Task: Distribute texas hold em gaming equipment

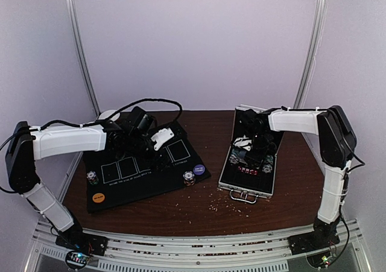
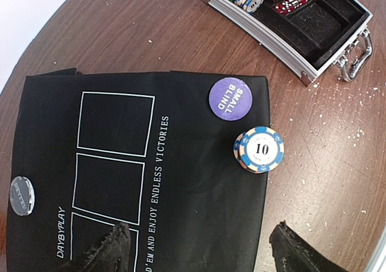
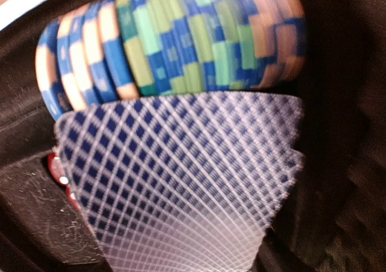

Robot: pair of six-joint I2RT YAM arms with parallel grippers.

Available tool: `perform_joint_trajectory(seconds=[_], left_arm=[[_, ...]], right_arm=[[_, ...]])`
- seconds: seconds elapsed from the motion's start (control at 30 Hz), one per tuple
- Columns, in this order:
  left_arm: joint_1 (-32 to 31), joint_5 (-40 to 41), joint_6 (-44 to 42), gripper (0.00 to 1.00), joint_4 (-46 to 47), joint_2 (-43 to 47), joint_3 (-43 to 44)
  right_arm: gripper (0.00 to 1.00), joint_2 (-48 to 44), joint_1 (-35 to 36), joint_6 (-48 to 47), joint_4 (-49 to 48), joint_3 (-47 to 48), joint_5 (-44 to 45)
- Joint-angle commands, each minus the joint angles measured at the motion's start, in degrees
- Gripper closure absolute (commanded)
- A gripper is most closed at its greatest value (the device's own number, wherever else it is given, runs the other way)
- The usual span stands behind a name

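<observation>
Left gripper is held released above the black fabric mat with white card outlines, nothing between its fingers. The round purple "SMALL BLIND" disc is set at the mat's corner. The blue-and-orange striped chip stack marked 10 is set just beside it, at the mat's edge. Right gripper is positioned inside the open silver aluminium case. There a blue lattice-backed playing card is seen right against a row of blue, green and orange chips. Whether that claw is clenched cannot be told.
</observation>
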State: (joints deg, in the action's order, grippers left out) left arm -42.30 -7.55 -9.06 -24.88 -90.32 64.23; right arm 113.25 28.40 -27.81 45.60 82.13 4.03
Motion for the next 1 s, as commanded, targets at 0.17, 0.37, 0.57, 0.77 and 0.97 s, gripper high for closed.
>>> perform_joint_trajectory(seconds=[0.17, 0.37, 0.57, 0.77, 0.97], left_arm=[[0.6, 0.0, -0.8, 0.16, 2.1, 0.1, -0.3], [0.6, -0.6, 0.0, 0.16, 2.6, 1.3, 0.0], [3.7, -4.5, 6.7, 0.19, 7.4, 4.9, -0.2], [4.7, -10.8, 18.4, 0.28, 14.8, 7.2, -1.1], [7.2, -21.0, 35.2, 0.28, 31.7, 9.1, -7.8]], right_arm=[[0.52, -1.4, -0.1, 2.5, 0.4, -2.9, -0.7], [0.53, -6.9, 1.4, 3.6, 0.2, -3.1, 4.0], [0.53, -14.6, 5.1, 2.4, -2.5, -5.1, 9.2], [0.53, -18.5, 12.1, 1.6, -2.5, -4.3, 14.6], [0.54, -19.9, 23.3, -1.0, -6.3, -2.2, 16.9]])
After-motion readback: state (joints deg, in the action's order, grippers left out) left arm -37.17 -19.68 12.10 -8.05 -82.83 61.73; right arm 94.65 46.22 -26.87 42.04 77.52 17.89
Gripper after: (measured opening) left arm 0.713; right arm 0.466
